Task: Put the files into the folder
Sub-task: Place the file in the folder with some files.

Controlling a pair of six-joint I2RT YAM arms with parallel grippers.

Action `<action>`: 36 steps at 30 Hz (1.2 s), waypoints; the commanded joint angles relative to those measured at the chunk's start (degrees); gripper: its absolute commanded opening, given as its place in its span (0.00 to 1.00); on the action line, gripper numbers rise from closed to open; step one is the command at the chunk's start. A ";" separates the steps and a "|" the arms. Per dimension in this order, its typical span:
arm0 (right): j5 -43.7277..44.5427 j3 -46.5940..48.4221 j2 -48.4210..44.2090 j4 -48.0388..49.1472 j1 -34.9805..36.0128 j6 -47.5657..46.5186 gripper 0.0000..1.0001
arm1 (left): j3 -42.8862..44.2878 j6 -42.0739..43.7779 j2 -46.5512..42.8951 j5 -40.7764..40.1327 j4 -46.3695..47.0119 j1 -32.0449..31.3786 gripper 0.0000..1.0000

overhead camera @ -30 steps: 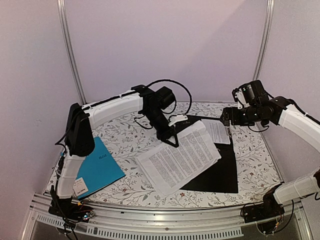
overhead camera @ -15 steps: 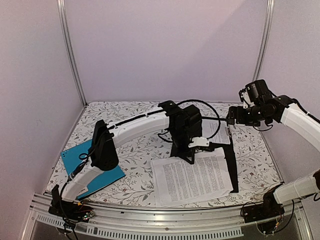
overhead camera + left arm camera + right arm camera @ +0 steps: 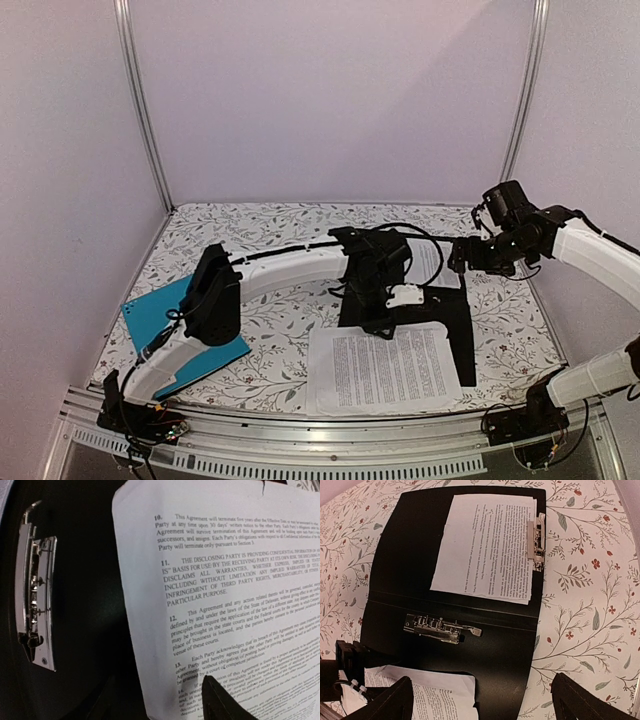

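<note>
The black folder [image 3: 452, 312] lies open right of centre, its silver clip [image 3: 35, 590] on the inside. The files [image 3: 395, 368], white printed sheets, lie flat across its near half and spill over its left and near edges. My left gripper [image 3: 383, 328] stands at their far edge. One finger [image 3: 220, 705] rests over the text and stands well off centre, so the jaws are parted. My right gripper [image 3: 481, 680] hovers wide open and empty above the folder [image 3: 415, 555], over its right edge. Another printed sheet [image 3: 490, 545] sits under a small clip [image 3: 536, 542] on the far half.
A teal-blue folder [image 3: 175, 335] lies at the near left beside the left arm's base. The floral tablecloth [image 3: 260, 240] covers the table. White walls and metal posts close in the back and sides.
The left arm has dragged the files nearer and to the right, turning them square over the folder's near half. Its jaws have parted from shut. The right gripper has hardly moved.
</note>
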 commanded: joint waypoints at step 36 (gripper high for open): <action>-11.93 -27.51 2.03 15.34 12.94 9.36 0.91 | -83.67 -76.40 -50.09 4.37 40.74 6.45 0.94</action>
